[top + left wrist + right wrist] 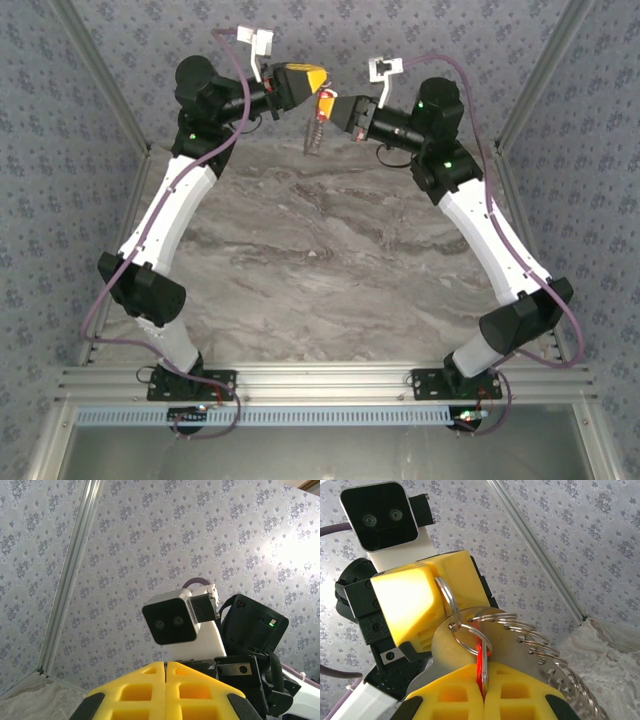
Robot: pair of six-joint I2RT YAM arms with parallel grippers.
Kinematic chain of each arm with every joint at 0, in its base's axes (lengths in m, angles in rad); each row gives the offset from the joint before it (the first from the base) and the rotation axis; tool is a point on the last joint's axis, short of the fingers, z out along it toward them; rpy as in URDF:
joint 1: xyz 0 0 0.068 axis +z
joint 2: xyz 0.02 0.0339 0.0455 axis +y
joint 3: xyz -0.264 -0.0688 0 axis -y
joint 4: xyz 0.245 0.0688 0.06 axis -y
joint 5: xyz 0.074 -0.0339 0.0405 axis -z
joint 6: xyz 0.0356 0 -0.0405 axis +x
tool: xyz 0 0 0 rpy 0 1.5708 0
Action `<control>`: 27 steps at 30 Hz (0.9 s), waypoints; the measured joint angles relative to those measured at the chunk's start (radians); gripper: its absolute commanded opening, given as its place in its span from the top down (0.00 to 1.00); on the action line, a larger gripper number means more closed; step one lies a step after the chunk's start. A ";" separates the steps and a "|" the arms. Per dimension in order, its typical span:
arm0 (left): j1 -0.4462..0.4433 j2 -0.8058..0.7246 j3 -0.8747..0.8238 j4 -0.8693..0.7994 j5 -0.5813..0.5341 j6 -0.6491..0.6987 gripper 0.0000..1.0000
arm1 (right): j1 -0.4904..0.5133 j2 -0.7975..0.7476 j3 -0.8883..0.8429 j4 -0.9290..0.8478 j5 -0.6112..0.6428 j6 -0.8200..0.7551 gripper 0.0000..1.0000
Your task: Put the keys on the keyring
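the right gripper [483, 674] is clamped shut on the red key [480, 652]. the left gripper [437, 577], just beside it, pinches the wire keyring [448, 600].

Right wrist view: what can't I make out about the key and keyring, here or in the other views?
Right wrist view: the key shaft is buried in the shut right gripper. Overlapping wires hide whether it is threaded on the keyring.
Left wrist view: what the left gripper pinches is hidden by the gripper itself.
Top view: key and keyring are too small to show how they join.
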 measured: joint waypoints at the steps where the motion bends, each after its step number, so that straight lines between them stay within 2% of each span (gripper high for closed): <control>1: 0.000 -0.001 -0.002 0.002 0.000 -0.003 1.00 | 0.003 0.007 0.007 0.002 -0.007 0.003 1.00; 17: 0.001 -0.003 -0.014 0.048 -0.038 -0.012 1.00 | 0.011 0.082 0.093 0.025 -0.089 0.067 1.00; 18: 0.000 -0.003 -0.014 0.048 -0.040 -0.014 1.00 | 0.009 0.082 0.093 0.027 -0.094 0.074 0.97; 20: -0.001 -0.003 -0.014 0.048 -0.042 -0.015 1.00 | -0.002 0.081 0.086 0.041 -0.103 0.090 0.84; 21: -0.002 -0.003 -0.014 0.047 -0.044 -0.017 1.00 | -0.011 0.075 0.067 0.061 -0.107 0.101 0.73; 22: -0.003 -0.003 -0.016 0.047 -0.044 -0.017 1.00 | -0.023 0.064 0.037 0.083 -0.114 0.121 0.66; 27: -0.007 -0.003 -0.018 0.050 -0.048 -0.023 1.00 | -0.169 -0.019 -0.181 0.232 -0.129 0.260 0.59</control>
